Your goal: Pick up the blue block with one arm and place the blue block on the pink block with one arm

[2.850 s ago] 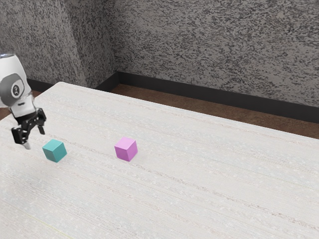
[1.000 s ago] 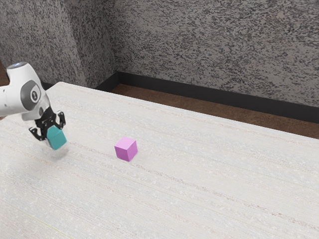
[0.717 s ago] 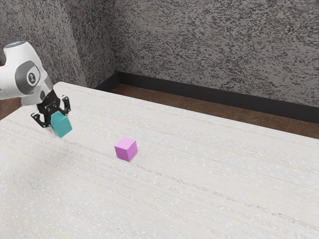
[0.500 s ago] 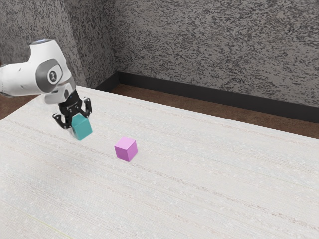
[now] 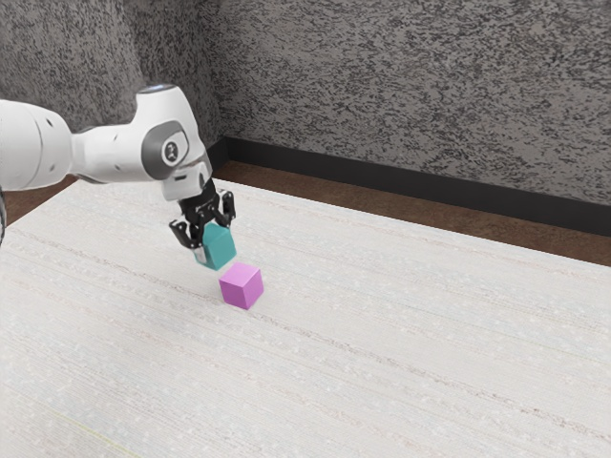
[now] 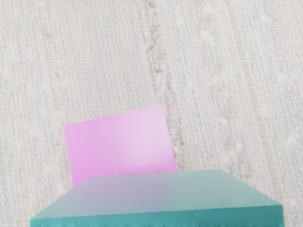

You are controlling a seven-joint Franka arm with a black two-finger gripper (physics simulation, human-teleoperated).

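The blue block [image 5: 219,249], teal in colour, hangs in the air with my black gripper [image 5: 206,237] shut on it from two sides. It is just above and slightly to the exterior view's left of the pink block [image 5: 241,285], which rests on the white table [image 5: 382,334]. In the wrist view the blue block [image 6: 161,198] is close under my hand, and the pink block [image 6: 118,144] shows on the table beyond it, partly covered by it.
The table's far edge [image 5: 401,224] runs along a brown floor strip below a speckled grey wall. The white arm [image 5: 86,153] reaches in from the exterior view's left.
My gripper took hold of the blue block on the table at the exterior view's left, lifted it, and carried it rightward to just above the pink block. The pink block stayed put.
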